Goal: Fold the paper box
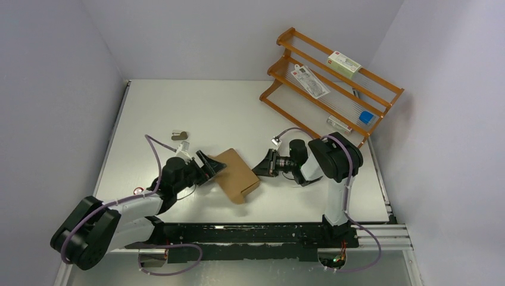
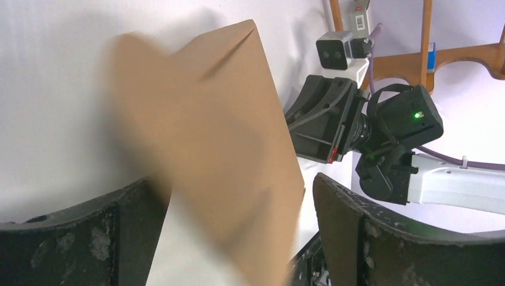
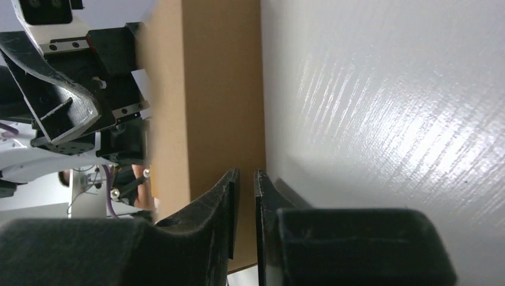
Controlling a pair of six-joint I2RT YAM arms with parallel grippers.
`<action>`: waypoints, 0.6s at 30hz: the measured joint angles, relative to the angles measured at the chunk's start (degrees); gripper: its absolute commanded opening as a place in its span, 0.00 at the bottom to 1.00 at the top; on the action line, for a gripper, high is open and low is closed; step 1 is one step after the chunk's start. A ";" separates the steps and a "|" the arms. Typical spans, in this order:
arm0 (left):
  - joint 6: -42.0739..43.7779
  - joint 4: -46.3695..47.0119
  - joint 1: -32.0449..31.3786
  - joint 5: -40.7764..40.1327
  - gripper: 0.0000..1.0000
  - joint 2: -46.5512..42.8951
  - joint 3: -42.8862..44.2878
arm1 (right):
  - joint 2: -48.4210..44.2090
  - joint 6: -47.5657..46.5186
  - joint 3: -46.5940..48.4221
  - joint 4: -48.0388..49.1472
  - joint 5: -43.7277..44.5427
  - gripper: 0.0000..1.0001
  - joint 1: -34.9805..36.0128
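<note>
Paper box (image 1: 237,174) lies between left tool (image 1: 209,165) and right tool (image 1: 259,167), wooden rack (image 1: 309,110) beyond.

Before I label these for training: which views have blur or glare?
Top external: sharp, evenly lit, only soft shadows. Left wrist: the paper box is smeared and out of focus toward the frame's left side. Right wrist: streaky glare on the table, and the box's far edge looks soft.

Plain brown paper box (image 1: 237,176), flat and askew on the white table (image 1: 178,107)
</note>
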 measured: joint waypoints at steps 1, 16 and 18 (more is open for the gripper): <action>-0.26 0.57 -0.50 0.00 0.92 0.83 0.02 | 0.04 -0.17 -0.20 -0.46 -0.07 0.22 0.00; -0.09 -1.57 -4.52 -3.69 0.92 -2.23 2.95 | -14.78 -12.07 1.31 -20.94 6.45 0.52 -0.79; 0.07 -2.27 -4.52 -4.39 0.92 -2.91 2.14 | -19.26 -14.05 1.79 -24.76 8.39 0.54 -0.90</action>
